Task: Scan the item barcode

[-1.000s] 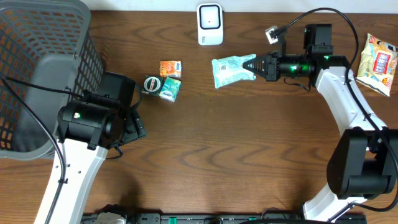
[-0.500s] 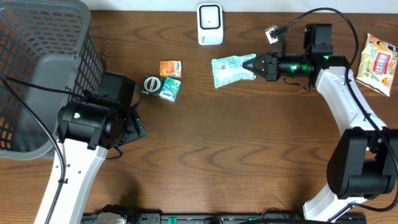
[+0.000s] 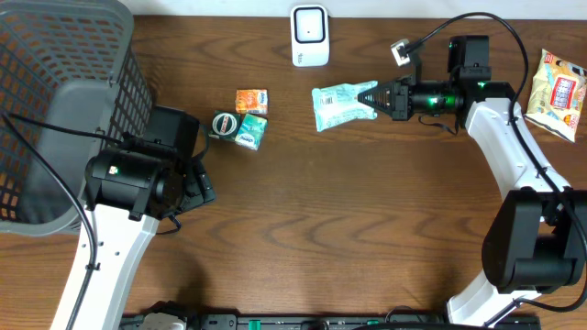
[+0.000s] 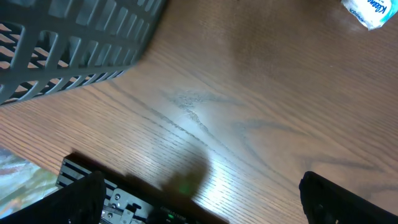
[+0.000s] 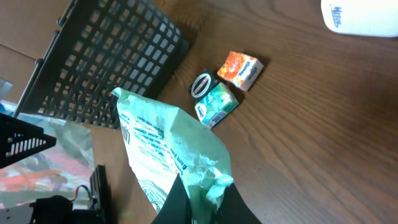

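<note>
Pale green pouch (image 3: 341, 104) at table's 12 o'clock area, its 3 o'clock end pinched in right gripper (image 3: 374, 97), white scanner (image 3: 310, 36) at pouch's 11 o'clock, orange box (image 3: 251, 100), green box (image 3: 250, 132) and tin (image 3: 225, 123) at 9 o'clock, basket (image 3: 55, 110) beyond, snack bag (image 3: 558, 93) far at 3 o'clock, left gripper (image 4: 211, 199) spread wide beside basket.

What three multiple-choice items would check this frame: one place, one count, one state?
1. Overhead view: where is the white scanner? A top centre; B bottom left; C right edge.
2. How many small items lie left of the green packet? A one; B three; C five.
3. The right hand is: A open; B shut on the green packet; C out of view.
Answers: 1 A, it sits at the top middle. 2 B, orange box, teal box, round tin. 3 B, it pinches the packet's end.
</note>
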